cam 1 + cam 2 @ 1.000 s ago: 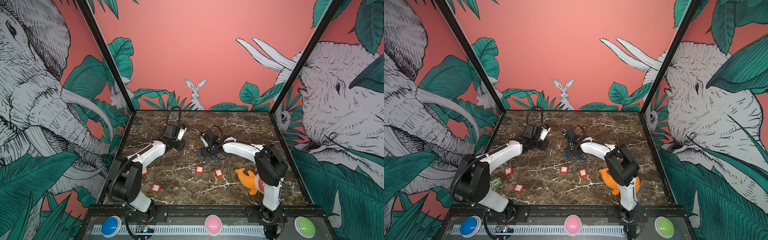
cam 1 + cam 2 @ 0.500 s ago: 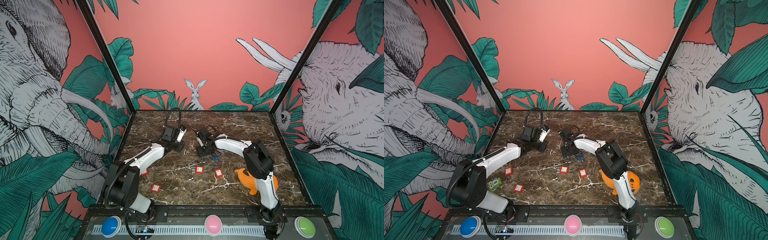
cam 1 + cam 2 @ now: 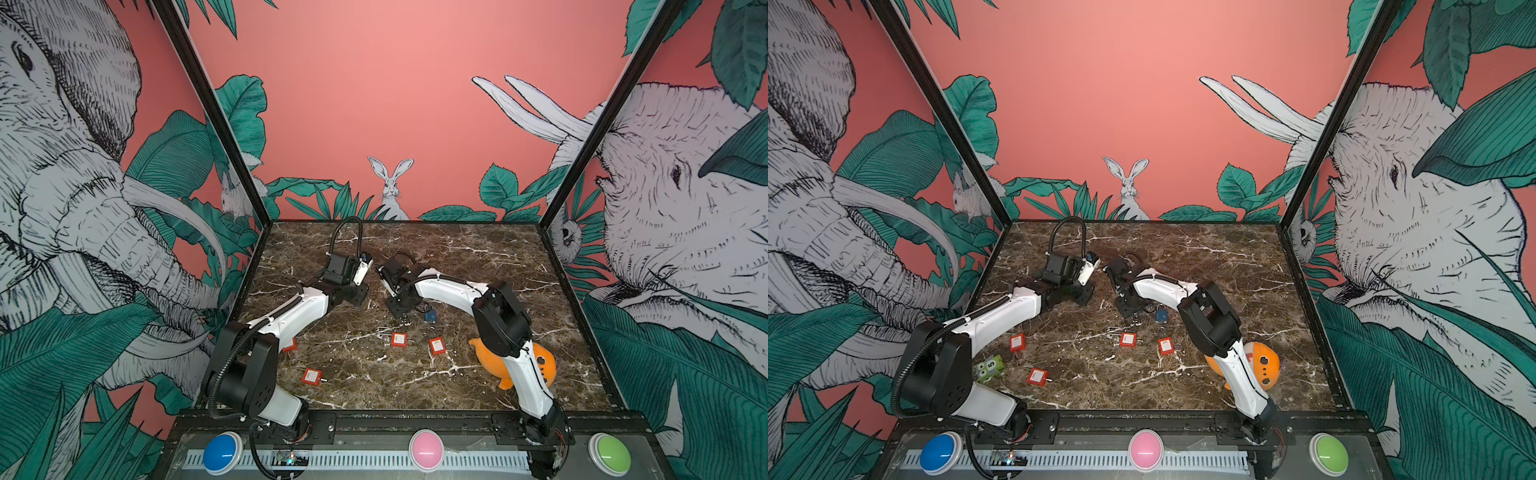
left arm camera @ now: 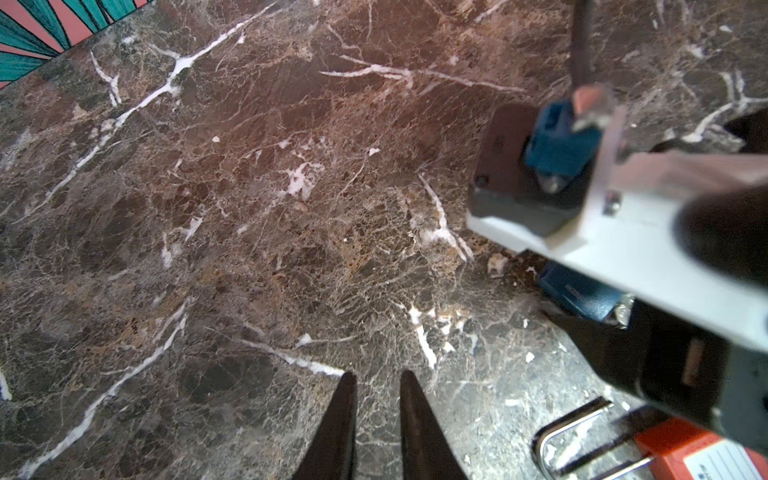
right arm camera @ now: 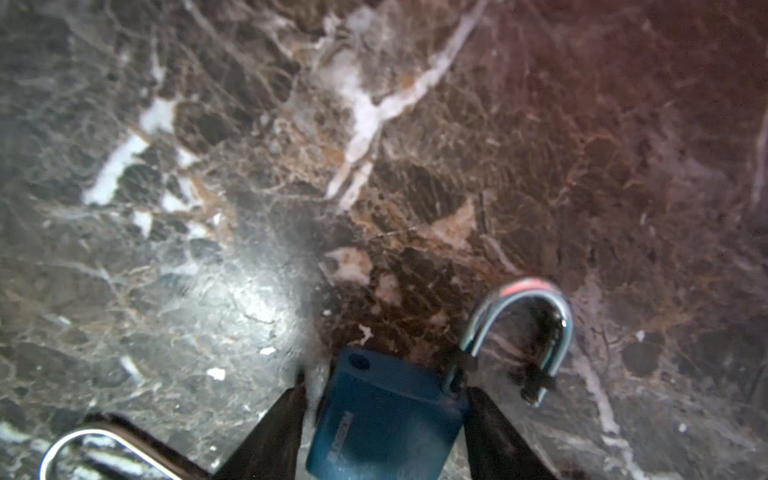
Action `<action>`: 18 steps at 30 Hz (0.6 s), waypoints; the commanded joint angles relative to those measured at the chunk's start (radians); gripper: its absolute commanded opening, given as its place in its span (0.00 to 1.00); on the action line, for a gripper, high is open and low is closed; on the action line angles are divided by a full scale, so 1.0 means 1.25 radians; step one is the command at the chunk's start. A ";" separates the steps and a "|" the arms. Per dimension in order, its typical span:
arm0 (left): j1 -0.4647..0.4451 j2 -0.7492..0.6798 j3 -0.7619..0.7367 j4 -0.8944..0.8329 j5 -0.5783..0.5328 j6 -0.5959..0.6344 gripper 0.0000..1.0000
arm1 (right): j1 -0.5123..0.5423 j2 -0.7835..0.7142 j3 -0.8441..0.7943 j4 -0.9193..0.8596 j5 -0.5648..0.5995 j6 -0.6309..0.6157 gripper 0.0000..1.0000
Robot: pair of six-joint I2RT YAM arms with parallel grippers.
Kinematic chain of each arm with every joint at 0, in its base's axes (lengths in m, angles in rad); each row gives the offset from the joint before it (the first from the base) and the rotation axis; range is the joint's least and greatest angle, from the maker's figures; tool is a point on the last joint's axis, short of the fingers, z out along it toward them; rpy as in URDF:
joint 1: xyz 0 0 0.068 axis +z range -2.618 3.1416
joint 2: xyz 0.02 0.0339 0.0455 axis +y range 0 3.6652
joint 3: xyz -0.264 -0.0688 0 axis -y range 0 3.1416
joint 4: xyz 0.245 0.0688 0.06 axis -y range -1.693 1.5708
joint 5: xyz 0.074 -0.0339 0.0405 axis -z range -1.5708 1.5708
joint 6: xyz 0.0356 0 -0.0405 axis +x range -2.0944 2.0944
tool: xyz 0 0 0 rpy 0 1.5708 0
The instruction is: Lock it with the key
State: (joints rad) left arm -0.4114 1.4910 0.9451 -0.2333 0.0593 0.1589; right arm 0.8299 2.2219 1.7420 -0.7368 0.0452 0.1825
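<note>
Our right arm has swung inward this past second, and the blue padlock point(image 5: 386, 419) now lies between the fingers of the right gripper point(image 5: 384, 386), its shackle point(image 5: 528, 328) hanging open past the tips. The fingers stand wide; whether they pinch the lock we cannot tell. Our left gripper point(image 4: 376, 374) stays nearly closed, empty at the tips. Locking, we judge, lies ahead.

The back edge of the marble table point(image 3: 478, 249) lies bare, with easy passage along the rear wall. Mid-table, the left arm point(image 3: 291, 316) and right arm point(image 3: 449, 291) nearly meet, leaving only a narrow gap between them. Toward the front, red padlocks point(image 3: 399, 339), a blue padlock point(image 3: 430, 316) and an orange toy point(image 3: 544, 361) crowd the way.
</note>
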 commanded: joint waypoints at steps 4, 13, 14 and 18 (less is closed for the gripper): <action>0.003 0.005 0.001 0.010 0.003 0.006 0.22 | 0.018 -0.020 -0.043 -0.014 0.082 -0.105 0.58; 0.003 0.025 0.028 0.008 0.015 0.005 0.22 | 0.016 -0.044 -0.074 -0.007 0.077 -0.038 0.63; 0.003 0.026 0.029 0.008 0.015 0.004 0.22 | 0.015 -0.043 -0.075 -0.006 0.068 -0.023 0.62; 0.003 0.031 0.035 0.004 0.022 0.005 0.21 | 0.016 -0.039 -0.085 0.024 0.029 0.025 0.58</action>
State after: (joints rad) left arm -0.4114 1.5288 0.9642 -0.2325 0.0700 0.1593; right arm 0.8509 2.1597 1.6390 -0.6952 0.1081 0.1509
